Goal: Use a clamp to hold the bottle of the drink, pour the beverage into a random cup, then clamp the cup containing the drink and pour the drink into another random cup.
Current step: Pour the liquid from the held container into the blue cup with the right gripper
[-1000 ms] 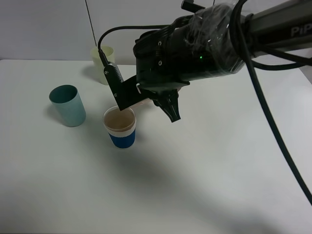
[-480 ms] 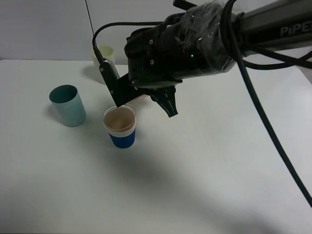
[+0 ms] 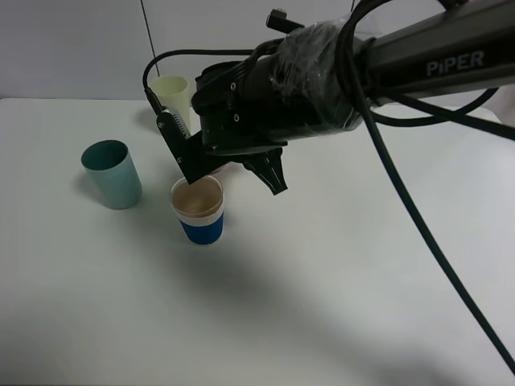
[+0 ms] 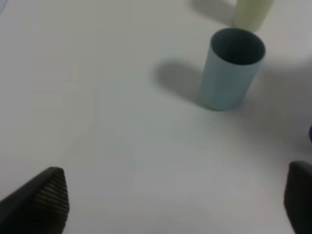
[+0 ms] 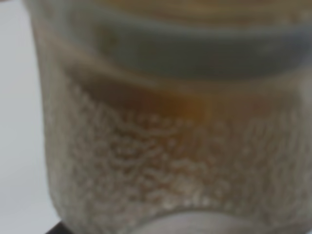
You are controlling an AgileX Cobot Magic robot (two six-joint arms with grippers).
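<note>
Left wrist view first: the left hand is spread wide with nothing between its fingers. It hovers over the counter, well off to the left of the blue-sleeved paper cup.

Switching to the exterior high view, the teal tumbler stands left of the paper cup, near it but not touching. A pale yellow-green tumbler sits farther back, behind the cup. The cup itself is upright and tan-brown inside; I can't tell how much drink is in it.

Just above and behind the cup hangs the right hand, its arm reaching across from the right. The right wrist view is basically all bottle, with bubbles on the inner wall and a brownish band of the beverage. So that hand is clamped on the bottle. From outside the bottle is mostly hidden by the hand, so I can't say whether its mouth is over the cup's rim.

My guess on handling: the bottle looks like light, thin plastic, squashy and a bit slick, so the squarish body is the place to grip, not the neck. The paper cup would be light and soft-walled and would crush easily. I'd take it gently on the ribbed sleeve, below the white band.
</note>
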